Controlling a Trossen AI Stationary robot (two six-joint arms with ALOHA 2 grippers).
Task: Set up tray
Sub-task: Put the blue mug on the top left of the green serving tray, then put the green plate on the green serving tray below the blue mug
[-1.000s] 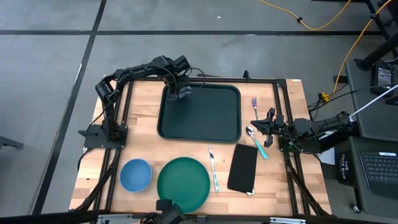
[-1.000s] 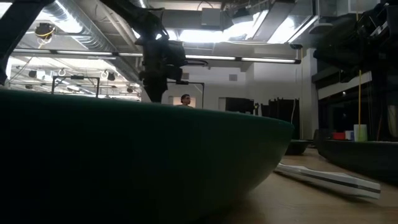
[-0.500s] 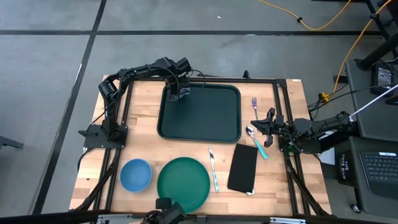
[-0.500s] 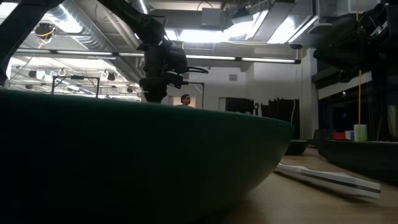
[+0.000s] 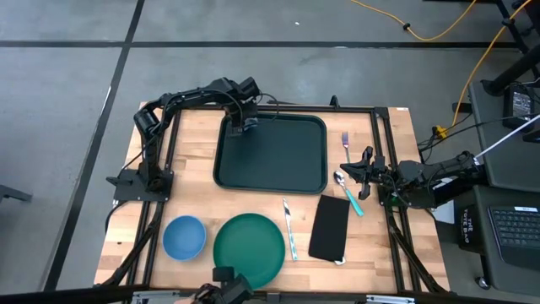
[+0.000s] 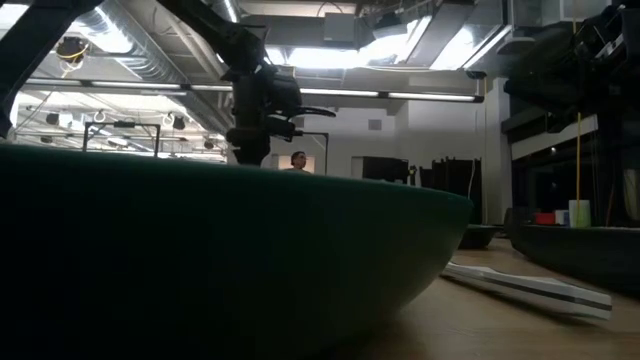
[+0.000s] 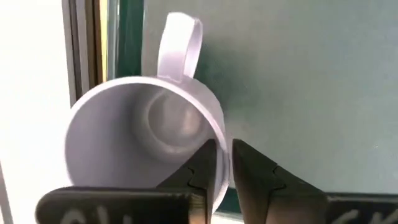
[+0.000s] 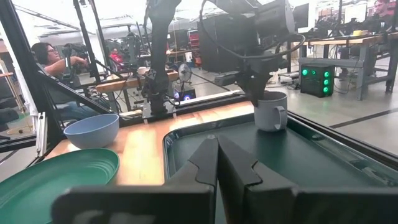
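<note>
Plate (image 5: 248, 249), round and green, lies at the near edge of the wooden counter (image 5: 192, 186), with a blue bowl (image 5: 184, 237) just beside it on the left. To the plate's right lie a knife (image 5: 289, 230) and then a black napkin (image 5: 329, 228). Beyond the napkin, a teal-handled spoon (image 5: 348, 192) and a purple fork (image 5: 345, 140) lie near the counter's right side.

The right gripper (image 5: 364, 173) hovers at the right side of the counter beside the spoon, fingers pressed together and holding nothing; the right wrist view shows its fingers (image 8: 205, 163) meeting in front of the tray.

The tray (image 5: 283, 165), dark green with a raised rim, lies on the far half of the counter, between the two arms. A white mug (image 8: 272, 111) stands upright inside the tray at its far left corner, just inside the rim.

The left gripper (image 5: 242, 119) hangs over that same corner, directly above the mug. In the left wrist view its fingers (image 7: 205, 168) straddle the mug's wall, one inside the mug and one outside, with the handle pointing away from the gripper.
</note>
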